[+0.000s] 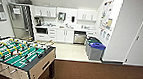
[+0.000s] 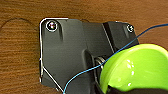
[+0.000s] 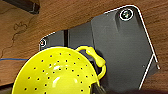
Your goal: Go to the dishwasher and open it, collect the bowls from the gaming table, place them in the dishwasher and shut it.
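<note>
The dishwasher (image 1: 79, 37) is the steel-grey panel in the white cabinet row at the far end of the kitchenette, its front upright. A bright green bowl (image 2: 135, 70) hangs close to the left wrist camera above the brown carpet, with my left gripper (image 2: 117, 88) shut on its rim. A yellow bowl (image 3: 57, 72), pierced with small holes and with a loop handle, hangs the same way in my right gripper (image 3: 96, 88), which is shut on its edge. The gaming table is in view on the left.
A foosball table (image 1: 41, 65) stands close on the left. Grey bins with blue and green lids (image 1: 95, 48) line the right wall of the kitchenette. Pale floor (image 1: 69, 51) leads from the brown carpet (image 1: 97, 74) to the cabinets. A thin blue cable (image 2: 82, 75) crosses the left wrist view.
</note>
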`<state>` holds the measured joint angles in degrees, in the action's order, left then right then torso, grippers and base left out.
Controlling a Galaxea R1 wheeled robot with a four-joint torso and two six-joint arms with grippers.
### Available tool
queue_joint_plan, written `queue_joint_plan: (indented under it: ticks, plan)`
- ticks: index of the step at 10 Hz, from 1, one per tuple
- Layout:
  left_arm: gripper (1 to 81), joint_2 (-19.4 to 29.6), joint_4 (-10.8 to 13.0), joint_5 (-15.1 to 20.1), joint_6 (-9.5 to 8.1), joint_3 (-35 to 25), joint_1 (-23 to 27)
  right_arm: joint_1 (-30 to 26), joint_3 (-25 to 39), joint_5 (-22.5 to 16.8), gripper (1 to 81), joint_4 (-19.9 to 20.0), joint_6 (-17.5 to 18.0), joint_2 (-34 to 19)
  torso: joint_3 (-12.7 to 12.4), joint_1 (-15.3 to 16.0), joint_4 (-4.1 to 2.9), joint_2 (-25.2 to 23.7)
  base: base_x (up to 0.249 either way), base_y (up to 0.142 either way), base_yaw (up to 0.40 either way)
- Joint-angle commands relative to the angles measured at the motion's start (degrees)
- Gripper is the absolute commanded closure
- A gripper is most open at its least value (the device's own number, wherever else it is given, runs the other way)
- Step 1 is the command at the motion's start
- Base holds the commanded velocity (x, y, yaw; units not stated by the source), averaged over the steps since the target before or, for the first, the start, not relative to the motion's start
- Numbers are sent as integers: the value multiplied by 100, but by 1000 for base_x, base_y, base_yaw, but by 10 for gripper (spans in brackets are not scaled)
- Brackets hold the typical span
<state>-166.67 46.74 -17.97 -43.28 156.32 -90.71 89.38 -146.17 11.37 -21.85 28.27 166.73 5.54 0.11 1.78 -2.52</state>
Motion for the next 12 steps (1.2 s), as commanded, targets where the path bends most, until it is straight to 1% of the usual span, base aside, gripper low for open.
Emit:
queue_joint_plan:
  ticks: [1, 12]
  plan:
    - [811, 63, -16, 162, 21, 4, 180, -231, 54, -206, 811, -92, -23, -32, 0, 0, 0, 0, 163, 0, 0]
    - [811, 46, -16, 162, 21, 4, 180, -214, 54, -206, 811, -92, -23, -32, 2, -2, 0, 0, 163, 0, 0]
